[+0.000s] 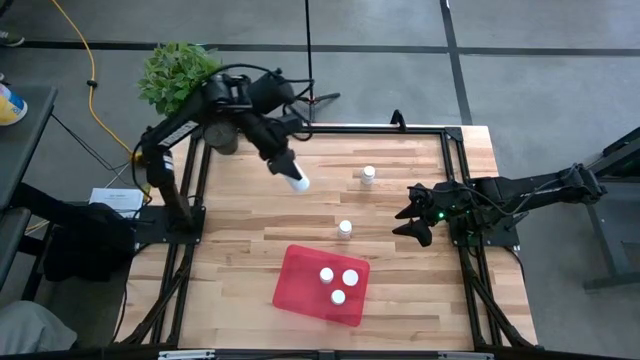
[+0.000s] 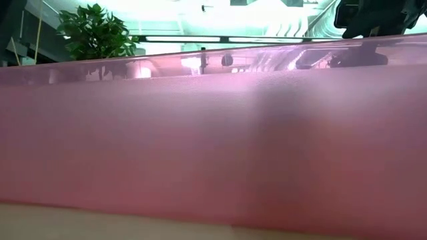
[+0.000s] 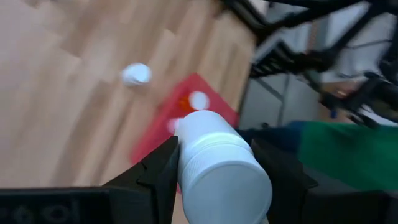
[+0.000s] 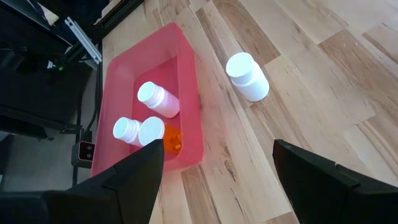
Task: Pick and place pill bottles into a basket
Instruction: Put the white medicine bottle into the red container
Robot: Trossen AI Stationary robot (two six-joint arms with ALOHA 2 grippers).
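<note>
Low view: basket [image 2: 213,153] wall (blocking table)

The basket's [image 2: 213,153] pink-red wall fills nearly the whole view. A leafy plant [image 2: 93,30] shows above it. A strip of tabletop [image 2: 100,223] lies below.

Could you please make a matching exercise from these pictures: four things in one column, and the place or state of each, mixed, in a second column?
Things:
1. left pincer
2. right pincer
3. red tray
4. plant

Places or states:
A. holds three bottles
B. open, waiting at the table's right side
C. at the table's far left corner
D. shut on a white bottle, above the table

Pairs: 1-D, 2-B, 3-A, 4-C
</note>
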